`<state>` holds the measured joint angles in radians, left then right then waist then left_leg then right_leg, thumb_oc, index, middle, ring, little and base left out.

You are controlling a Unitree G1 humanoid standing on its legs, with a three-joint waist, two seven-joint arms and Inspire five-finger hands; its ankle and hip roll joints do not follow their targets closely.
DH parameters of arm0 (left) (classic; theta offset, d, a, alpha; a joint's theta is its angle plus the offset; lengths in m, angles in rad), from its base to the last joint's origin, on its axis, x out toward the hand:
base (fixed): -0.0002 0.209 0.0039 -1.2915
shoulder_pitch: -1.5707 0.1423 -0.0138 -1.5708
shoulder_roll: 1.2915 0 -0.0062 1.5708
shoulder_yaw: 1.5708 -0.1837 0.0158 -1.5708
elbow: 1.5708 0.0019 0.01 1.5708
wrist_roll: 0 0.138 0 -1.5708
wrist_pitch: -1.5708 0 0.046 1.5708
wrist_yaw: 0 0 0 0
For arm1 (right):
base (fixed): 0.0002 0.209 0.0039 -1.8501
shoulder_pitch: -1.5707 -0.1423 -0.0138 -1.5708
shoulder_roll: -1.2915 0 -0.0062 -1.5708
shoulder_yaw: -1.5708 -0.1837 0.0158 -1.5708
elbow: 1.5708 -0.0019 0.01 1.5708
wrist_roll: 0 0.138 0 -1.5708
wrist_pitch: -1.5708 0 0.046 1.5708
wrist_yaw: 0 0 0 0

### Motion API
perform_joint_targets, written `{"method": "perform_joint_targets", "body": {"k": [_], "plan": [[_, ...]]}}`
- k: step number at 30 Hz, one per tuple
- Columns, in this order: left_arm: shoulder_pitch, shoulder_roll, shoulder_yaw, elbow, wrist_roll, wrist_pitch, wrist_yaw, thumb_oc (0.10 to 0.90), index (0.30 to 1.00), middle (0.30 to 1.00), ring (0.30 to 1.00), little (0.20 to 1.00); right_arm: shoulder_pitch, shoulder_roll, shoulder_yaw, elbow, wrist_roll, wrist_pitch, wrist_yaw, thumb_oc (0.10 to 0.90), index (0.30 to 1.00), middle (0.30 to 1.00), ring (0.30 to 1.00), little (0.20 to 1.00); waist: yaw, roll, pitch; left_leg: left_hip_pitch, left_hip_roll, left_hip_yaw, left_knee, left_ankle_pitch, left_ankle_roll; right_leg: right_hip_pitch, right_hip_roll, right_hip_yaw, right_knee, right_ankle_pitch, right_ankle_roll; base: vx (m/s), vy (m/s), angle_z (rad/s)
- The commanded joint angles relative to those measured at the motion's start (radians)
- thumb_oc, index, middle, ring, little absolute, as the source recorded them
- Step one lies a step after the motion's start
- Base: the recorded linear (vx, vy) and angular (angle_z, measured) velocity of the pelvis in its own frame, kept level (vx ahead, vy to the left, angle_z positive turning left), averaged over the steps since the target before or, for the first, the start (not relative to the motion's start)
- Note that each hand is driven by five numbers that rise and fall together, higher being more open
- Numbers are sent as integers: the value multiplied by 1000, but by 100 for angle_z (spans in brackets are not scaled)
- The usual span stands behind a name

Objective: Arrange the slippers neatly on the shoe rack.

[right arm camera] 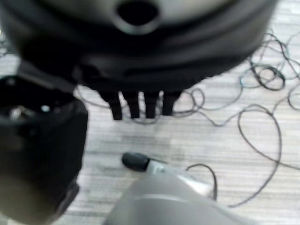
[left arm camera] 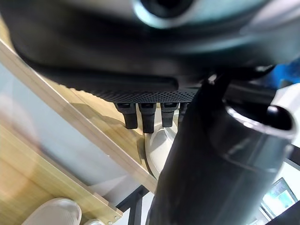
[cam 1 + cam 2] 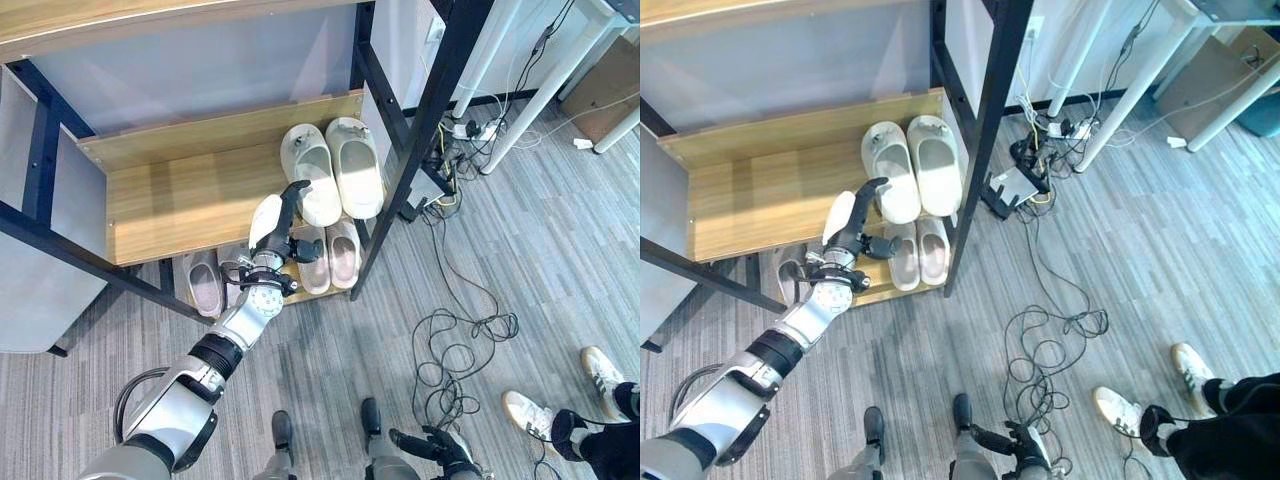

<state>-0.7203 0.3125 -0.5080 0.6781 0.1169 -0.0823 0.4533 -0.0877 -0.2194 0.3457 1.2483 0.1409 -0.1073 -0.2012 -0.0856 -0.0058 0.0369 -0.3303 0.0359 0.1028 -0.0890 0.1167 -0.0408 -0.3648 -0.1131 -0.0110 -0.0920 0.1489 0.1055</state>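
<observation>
While its fingers stretch straight, the left hand (image 3: 278, 225) touches a cream slipper (image 3: 312, 172).

Left hand (image 3: 272, 232) raised before the shoe rack (image 3: 200, 190), fingers (image 3: 293, 196) straight and spread, tips touching the heel of the nearer cream slipper (image 3: 308, 172) on the wooden shelf. Second cream slipper (image 3: 354, 165) just beside the first, on the far side from the fingers. Pinkish pair (image 3: 328, 256) on the lower shelf beneath the fingers (another pale slipper (image 3: 204, 283) beside the wrist). Right hand (image 3: 440, 446) low over the grey floor (image 3: 520, 250), near loose cables (image 3: 462, 345) and a person's white shoes (image 3: 530, 412).
</observation>
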Motion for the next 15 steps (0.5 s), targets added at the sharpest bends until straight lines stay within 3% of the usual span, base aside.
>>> {"method": "perform_joint_targets", "body": {"k": [1, 15], "plan": [[-225, -49, 30, 50, 10, -66, 36, 800, 900, 900, 900, 900, 18, -16, 1, -24, 4, -18, -22, 800, 900, 900, 900, 900, -5, -9, 18, -13, -61, -37, 2, -45, 18, -42, 11, 17, 35, -44, 48, 0, 0, 0], [47, 52, 133, -259, 106, -91, 48, 800, 900, 900, 900, 900, 17, 13, -45, -10, 15, -12, -6, 800, 900, 900, 900, 900, 40, -18, 2, 92, -57, -46, 2, -66, 16, 80, 17, -2, 37, -80, 47, 6, -4, 1]]}}
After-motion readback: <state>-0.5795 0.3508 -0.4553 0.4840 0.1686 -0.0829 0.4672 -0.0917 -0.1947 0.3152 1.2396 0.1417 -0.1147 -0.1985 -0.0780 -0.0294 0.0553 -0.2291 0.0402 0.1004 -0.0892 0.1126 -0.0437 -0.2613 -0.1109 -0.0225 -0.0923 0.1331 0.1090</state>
